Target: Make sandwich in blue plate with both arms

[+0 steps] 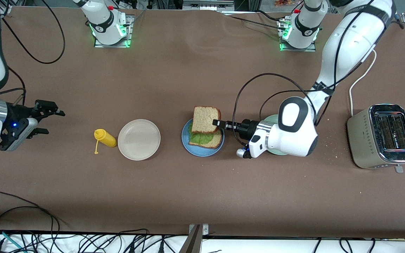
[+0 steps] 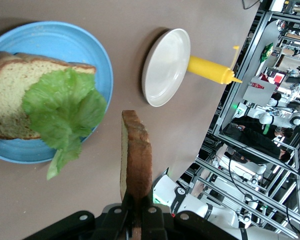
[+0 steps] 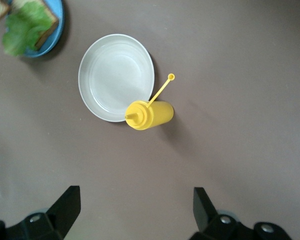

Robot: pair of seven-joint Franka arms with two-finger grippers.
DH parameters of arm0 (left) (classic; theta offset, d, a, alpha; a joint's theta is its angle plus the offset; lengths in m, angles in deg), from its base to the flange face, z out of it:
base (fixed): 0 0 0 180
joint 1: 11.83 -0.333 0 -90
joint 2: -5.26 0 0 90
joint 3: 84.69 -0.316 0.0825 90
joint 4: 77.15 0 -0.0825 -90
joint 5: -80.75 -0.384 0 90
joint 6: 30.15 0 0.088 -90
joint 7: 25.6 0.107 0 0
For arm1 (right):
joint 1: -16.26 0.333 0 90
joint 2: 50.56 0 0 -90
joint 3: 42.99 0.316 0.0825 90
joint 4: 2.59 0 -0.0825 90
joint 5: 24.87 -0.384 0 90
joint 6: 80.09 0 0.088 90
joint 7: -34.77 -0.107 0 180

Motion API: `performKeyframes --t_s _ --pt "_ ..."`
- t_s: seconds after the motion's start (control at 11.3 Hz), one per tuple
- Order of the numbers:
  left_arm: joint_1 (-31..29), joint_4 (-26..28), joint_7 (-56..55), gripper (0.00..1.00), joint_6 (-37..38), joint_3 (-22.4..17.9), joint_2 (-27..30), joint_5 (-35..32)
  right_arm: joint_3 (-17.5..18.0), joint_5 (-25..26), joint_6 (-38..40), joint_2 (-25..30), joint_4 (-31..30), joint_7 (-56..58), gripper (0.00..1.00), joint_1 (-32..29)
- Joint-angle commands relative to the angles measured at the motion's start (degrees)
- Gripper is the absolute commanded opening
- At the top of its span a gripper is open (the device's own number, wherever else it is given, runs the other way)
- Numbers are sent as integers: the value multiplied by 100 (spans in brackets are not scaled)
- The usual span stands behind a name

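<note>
At the frame's left edge the right gripper [image 1: 49,121] is moving, wide open, while at centre a brown toast slice [image 1: 206,119], pinched by the left gripper [image 1: 218,123], is held over lettuce [image 1: 200,138] and bottom toast [image 1: 212,142] on the round blue plate [image 1: 185,140], so only placement is left.

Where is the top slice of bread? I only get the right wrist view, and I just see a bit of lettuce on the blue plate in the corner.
Observer: The left gripper is shut on the top slice and holds it over the blue plate.
Operator: What else is down at that arm's end?
Observer: A silver toaster stands toward the left arm's end of the table.
Operator: Any more plates?
Observer: A pale green plate lies beside the blue plate, mostly hidden under the left arm. Your right gripper is moving, open, over the table's other end.
</note>
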Motion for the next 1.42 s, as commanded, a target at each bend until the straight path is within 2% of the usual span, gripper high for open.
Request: performKeyframes --t_s 0.0,0.18,0.27,0.36,0.44,0.53,0.89,0.98,1.07,1.15,1.33 --pt "155 -157 991 6 -468 -29 -807 437 -92 703 -154 728 -523 -1905 100 471" --pt "155 -148 1557 6 -550 -46 -967 807 -92 960 -434 1088 -786 -2549 100 587" --pt "120 -156 1594 10 -541 -72 -959 799 -92 1039 -514 1194 -822 -2691 100 622" --pt "85 -165 1586 48 -541 -99 -959 799 -187 1092 -645 1265 -884 -2728 100 622" --pt "67 -165 1595 80 -541 -108 -959 799 -214 1206 -838 1352 -971 -2754 100 622" --pt "41 -183 1612 100 -541 -230 -924 703 -215 1224 -857 1397 -981 -2824 100 639" --pt "23 -200 1586 100 -497 -362 -748 659 -232 1207 -814 1783 -1332 -3606 100 815" --pt "23 -218 1586 100 -497 -458 -652 284 -450 1189 -814 1784 -1315 -3615 100 1041" --pt "23 -218 1568 100 -497 -468 -512 -329 -939 1154 -831 1810 -1324 -3624 100 1514" --pt "6 -218 1516 100 -497 -459 -397 -926 -1118 1154 -840 1810 -1324 -3607 100 1675" --pt "-99 -201 1516 100 -480 -477 -300 -1265 -1120 1154 -848 1810 -1306 -3616 100 1694"
